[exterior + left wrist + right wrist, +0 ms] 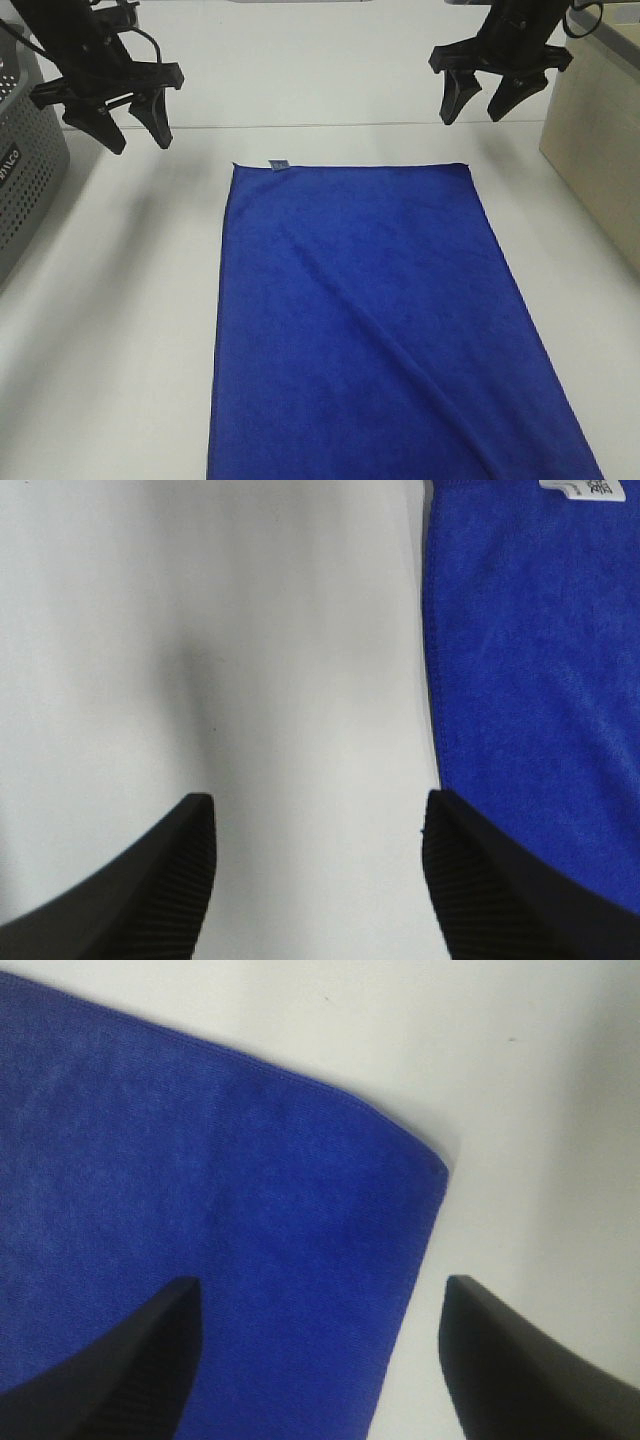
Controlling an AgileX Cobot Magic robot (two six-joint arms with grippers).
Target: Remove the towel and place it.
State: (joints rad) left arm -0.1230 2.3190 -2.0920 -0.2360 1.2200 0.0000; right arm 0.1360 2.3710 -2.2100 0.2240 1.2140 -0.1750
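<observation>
The royal-blue towel (375,320) lies spread flat on the white table, with a small pale tag (279,164) at its far left corner. My left gripper (135,130) hangs open and empty above the table, to the left of that corner. In the left wrist view the towel's edge (520,680) and the tag (590,488) show beside the open fingers (150,900). My right gripper (482,100) hangs open and empty above the far right corner. In the right wrist view that towel corner (250,1240) lies between the open fingers (520,1360).
A grey perforated basket (25,180) stands at the left edge. A beige box (595,140) stands at the right edge. The white table (120,330) shows bare on both sides of the towel.
</observation>
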